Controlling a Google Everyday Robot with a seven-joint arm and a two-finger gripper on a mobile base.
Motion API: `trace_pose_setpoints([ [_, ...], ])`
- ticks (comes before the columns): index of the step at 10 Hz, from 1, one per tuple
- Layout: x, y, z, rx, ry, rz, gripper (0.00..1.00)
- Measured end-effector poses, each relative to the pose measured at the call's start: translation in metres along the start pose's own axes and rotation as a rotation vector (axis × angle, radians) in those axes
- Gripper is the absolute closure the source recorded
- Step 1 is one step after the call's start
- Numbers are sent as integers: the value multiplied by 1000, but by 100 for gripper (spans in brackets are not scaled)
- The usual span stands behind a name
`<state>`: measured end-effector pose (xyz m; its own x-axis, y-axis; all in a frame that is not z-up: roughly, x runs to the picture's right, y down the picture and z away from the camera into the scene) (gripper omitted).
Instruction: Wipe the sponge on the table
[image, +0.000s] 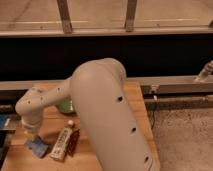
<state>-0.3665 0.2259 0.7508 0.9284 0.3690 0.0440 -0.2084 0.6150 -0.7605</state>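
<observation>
Now gripping small blue-grey soft sponge (38, 148) with closed gripper (34, 140), low at near left of light-brown wooden plank table (50, 120); just right, white labelled rectangular packet (61, 144).

Two grey metal window posts (64, 15) rise at the top, with pale ground beyond the glass. Below them runs a light sill (100, 32), then a wide black wall band (165, 55) and a grey horizontal rail (180, 86). Speckled grey floor (185, 135) fills the lower right under warm, dim light
</observation>
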Motion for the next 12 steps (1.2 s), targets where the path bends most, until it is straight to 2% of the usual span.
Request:
trace_pose_setpoints([
  [3, 11, -46, -12, 44, -4, 51, 100],
  [5, -6, -69, -21, 76, -16, 42, 100],
  [8, -44, -87, -23, 92, -35, -8, 100],
  [10, -68, -84, -19, 85, -44, -60, 100],
  [12, -81, -64, -13, 61, -39, -108, 100],
])
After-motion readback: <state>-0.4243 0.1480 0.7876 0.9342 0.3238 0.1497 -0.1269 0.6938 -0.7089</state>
